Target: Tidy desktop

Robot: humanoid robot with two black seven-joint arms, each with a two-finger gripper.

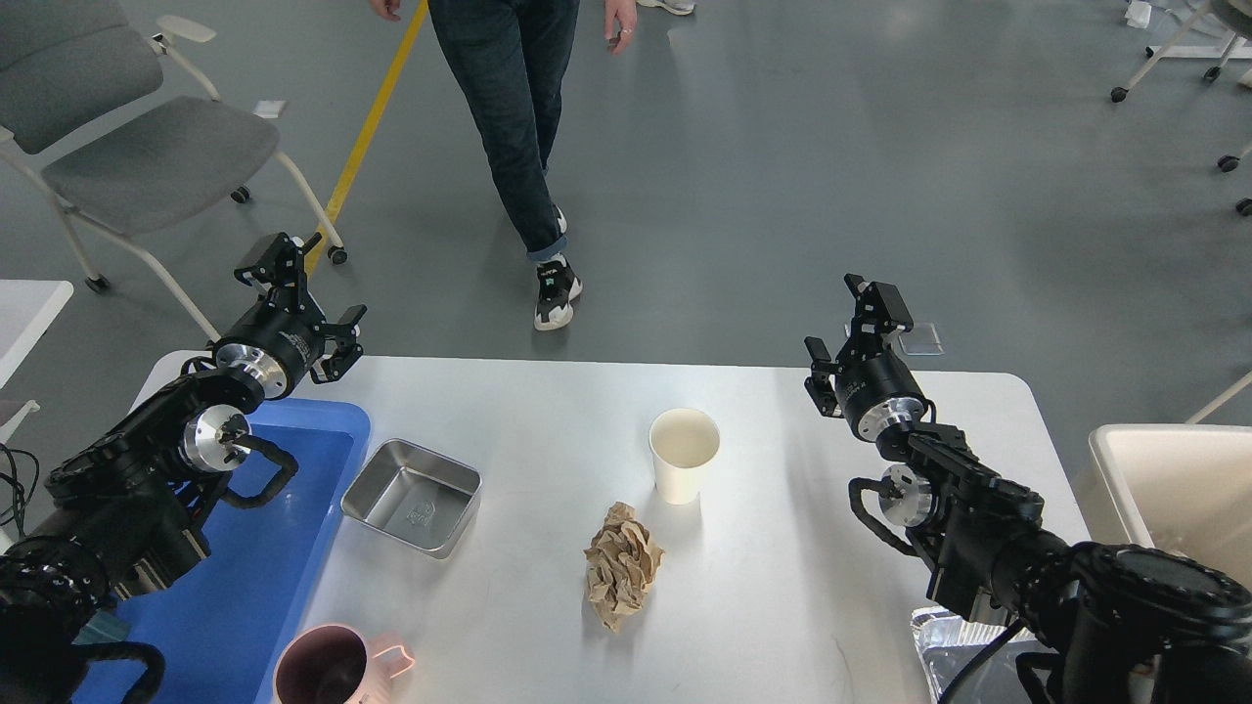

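Note:
The white desktop (802,577) carries a white paper cup (685,455) standing upright at its middle. A crumpled brown paper ball (621,565) lies just in front of the cup. A small steel pan (413,496) sits left of them, empty. A pink mug (333,670) stands at the front edge. My left gripper (303,293) is open and empty above the desktop's far left corner. My right gripper (849,328) is open and empty above the far right edge, well apart from the cup.
A blue plastic tray (264,557) lies on the left under my left arm. A cream bin (1164,489) stands off the desktop's right end. Crinkled foil (944,645) shows at the front right. A person (518,127) walks beyond the table; a grey chair (127,137) stands far left.

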